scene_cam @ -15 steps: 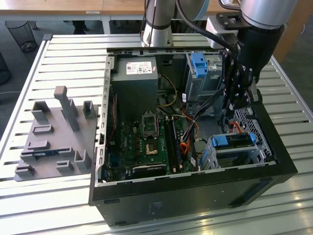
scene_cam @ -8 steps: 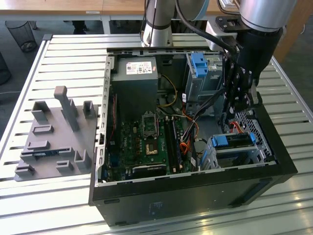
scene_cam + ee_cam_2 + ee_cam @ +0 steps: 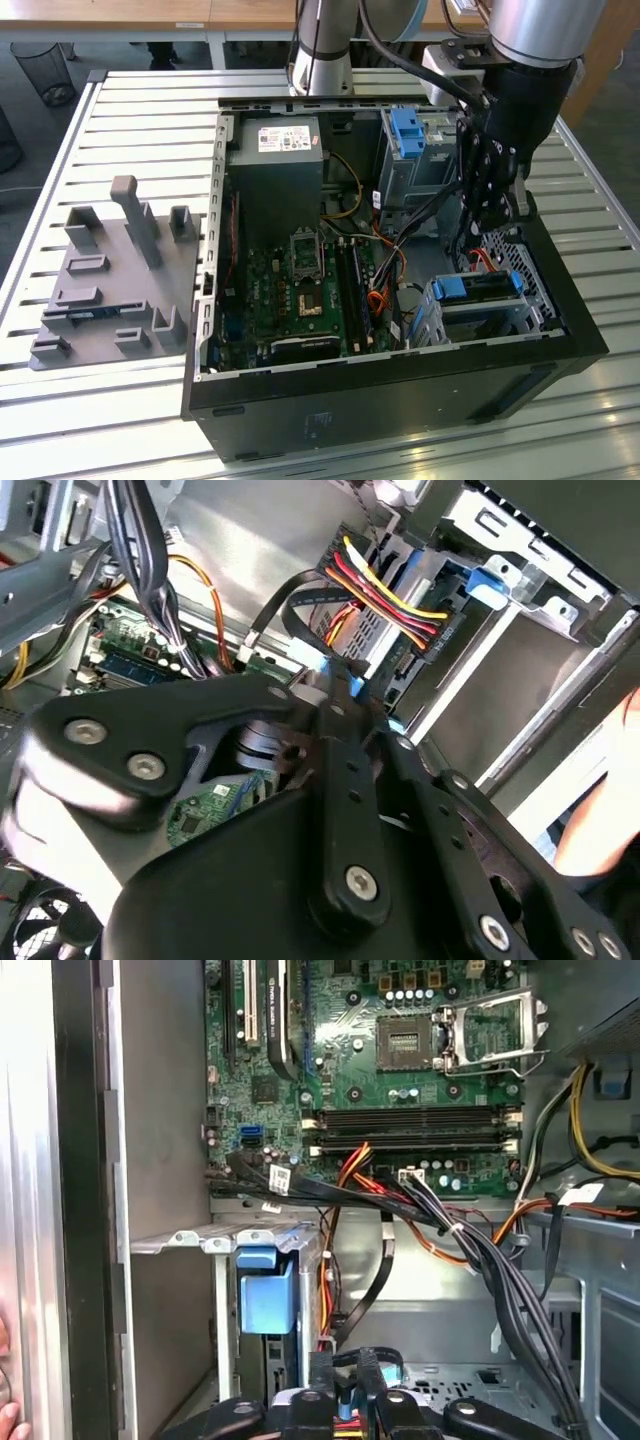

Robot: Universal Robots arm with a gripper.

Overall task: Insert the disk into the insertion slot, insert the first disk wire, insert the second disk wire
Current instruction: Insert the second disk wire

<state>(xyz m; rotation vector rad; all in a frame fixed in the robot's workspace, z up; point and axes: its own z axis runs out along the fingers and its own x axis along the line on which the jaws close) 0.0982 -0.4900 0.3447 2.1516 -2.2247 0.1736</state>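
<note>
One pincer [image 3: 490,205] was lowered inside the open computer case [image 3: 400,370], behind the disk [image 3: 478,287] seated in the insertion slot [image 3: 435,318], pincer state could not be told.

A slatted white metal workbench [image 3: 150,110] fills the scene in the exterior view, bright light glinting off the slats near its front edge. Beyond its far edge stand wooden desks [image 3: 130,12] on a grey floor [image 3: 100,52], with a black wire wastebasket [image 3: 48,68] off the far left corner.
</note>
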